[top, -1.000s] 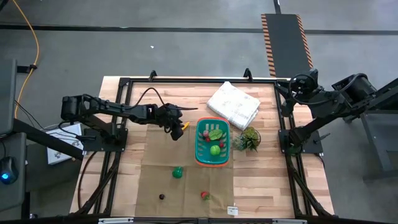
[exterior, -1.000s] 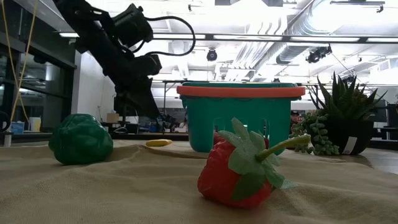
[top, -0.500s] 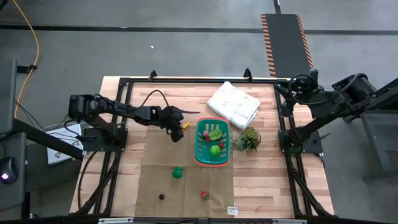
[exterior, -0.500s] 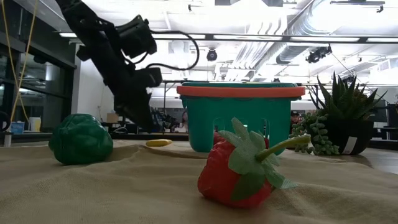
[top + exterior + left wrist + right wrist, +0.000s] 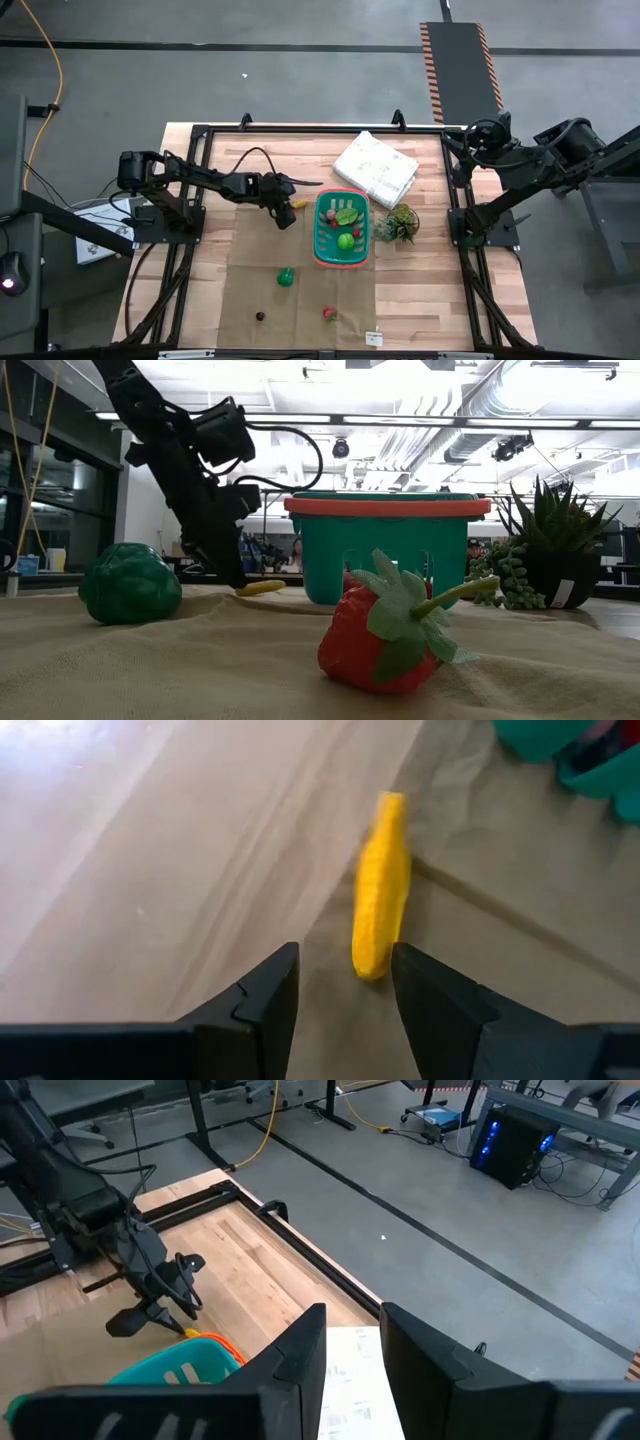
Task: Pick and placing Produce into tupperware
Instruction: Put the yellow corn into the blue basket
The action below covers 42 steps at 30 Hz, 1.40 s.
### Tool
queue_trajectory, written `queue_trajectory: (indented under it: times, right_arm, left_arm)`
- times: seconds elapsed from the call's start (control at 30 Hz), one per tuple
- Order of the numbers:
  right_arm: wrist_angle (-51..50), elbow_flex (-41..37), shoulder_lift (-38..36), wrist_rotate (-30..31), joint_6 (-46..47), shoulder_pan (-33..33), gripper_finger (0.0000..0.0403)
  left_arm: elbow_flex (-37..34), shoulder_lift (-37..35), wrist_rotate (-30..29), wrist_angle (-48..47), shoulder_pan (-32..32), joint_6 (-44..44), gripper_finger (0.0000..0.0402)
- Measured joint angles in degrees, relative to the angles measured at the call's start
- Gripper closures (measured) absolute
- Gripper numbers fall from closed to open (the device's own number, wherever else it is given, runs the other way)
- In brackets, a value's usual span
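A yellow-orange piece of produce (image 5: 382,900) lies flat on the tan mat, left of the tupperware (image 5: 341,258), a teal basket with several produce pieces inside. My left gripper (image 5: 345,958) slants down at the yellow piece (image 5: 297,203) with its fingers open; the piece's near end lies just ahead of the gap between the fingertips. In the low view that gripper (image 5: 236,576) stands close above the mat beside the yellow piece (image 5: 260,588). My right gripper (image 5: 352,1330) waits high at the table's far right corner (image 5: 478,140), open with nothing between its fingers.
On the mat's near part lie a green round piece (image 5: 286,277), a small dark piece (image 5: 260,316) and a red strawberry (image 5: 329,314). A white rumpled cloth bundle (image 5: 375,168) lies behind the basket, and a spiky potted plant (image 5: 398,225) stands to its right.
My left gripper has sunk toward the mat and come down close to the yellow piece, tipping a little more downward. The yellow piece has shifted and turned slightly.
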Motion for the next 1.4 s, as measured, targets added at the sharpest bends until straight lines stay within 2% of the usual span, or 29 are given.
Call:
queue_trajectory:
  times: [0.33, 0.53, 1.1, 1.4]
  right_arm:
    - [0.0, 0.0, 0.0, 0.1, 0.0, 0.0, 0.0314]
    - [0.0, 0.0, 0.0, 0.4, 0.6, 0.0, 0.0314]
    - [0.0, 0.0, 0.0, 1.7, 1.1, 0.0, 0.0314]
    - [0.0, 0.0, 0.0, 2.4, 2.0, 0.0, 0.0314]
  left_arm:
    - [0.0, 0.0, -1.6, 0.4, 0.0, 0.6, 0.0250]
    - [0.0, 0.0, 1.4, 3.1, 0.0, 4.5, 0.0250]
    - [0.0, 0.0, 1.1, 3.5, 0.0, 11.5, 0.0250]
    - [0.0, 0.2, 3.0, 5.2, 0.1, 11.8, 0.0250]
